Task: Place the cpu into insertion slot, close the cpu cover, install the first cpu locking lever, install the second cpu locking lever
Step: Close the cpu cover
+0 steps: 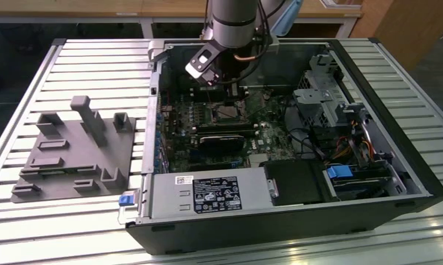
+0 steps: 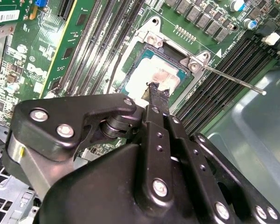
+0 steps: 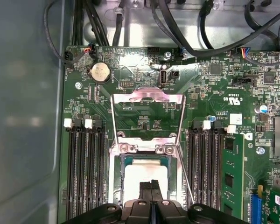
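The cpu [image 3: 144,170] lies flat in the insertion slot [image 3: 115,184], silver top up, also seen in the second wrist view [image 2: 167,74]. The cpu cover [image 3: 147,97] is swung back, open, and lies over the green board beyond the slot. A thin locking lever [image 2: 233,80] sticks out, unlatched, from the slot's corner; it runs beside the slot in the first wrist view [image 3: 186,184]. My gripper [image 3: 151,185] is shut with nothing between its fingers, and its tip [image 2: 154,89] is right over the cpu's top. In the exterior view the gripper [image 1: 232,98] hangs over the slot [image 1: 227,113] inside the case.
Long black memory slots [image 3: 86,172] flank the socket on both sides, with a green card [image 3: 231,172] beyond them. Black cables [image 3: 177,28] cross near the board's edge. The case holds a power supply [image 1: 206,193] and a drive cage [image 1: 321,99]. A grey fixture [image 1: 74,149] sits on the table.
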Tool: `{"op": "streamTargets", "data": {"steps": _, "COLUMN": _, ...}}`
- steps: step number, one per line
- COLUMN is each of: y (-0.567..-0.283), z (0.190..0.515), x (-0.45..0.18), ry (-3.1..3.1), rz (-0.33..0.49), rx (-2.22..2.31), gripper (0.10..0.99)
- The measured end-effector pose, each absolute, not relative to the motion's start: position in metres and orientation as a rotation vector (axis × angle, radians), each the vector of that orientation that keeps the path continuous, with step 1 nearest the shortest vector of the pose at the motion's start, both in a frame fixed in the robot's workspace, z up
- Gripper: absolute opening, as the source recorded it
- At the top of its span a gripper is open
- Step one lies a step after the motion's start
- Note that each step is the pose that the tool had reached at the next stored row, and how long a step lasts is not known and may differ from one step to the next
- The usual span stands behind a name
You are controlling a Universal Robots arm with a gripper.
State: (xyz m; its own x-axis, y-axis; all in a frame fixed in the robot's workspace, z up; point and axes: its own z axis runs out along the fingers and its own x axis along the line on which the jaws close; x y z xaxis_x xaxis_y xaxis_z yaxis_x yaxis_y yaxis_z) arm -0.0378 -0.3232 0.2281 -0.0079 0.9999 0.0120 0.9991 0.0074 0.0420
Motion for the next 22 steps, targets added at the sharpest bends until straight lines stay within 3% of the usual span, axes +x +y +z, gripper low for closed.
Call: {"op": "streamTargets", "data": {"steps": 22, "y": -0.323, "z": 0.255, "x": -0.038, "ry": 2.215, "rz": 0.060, "rx": 2.198, "gripper": 0.106}}
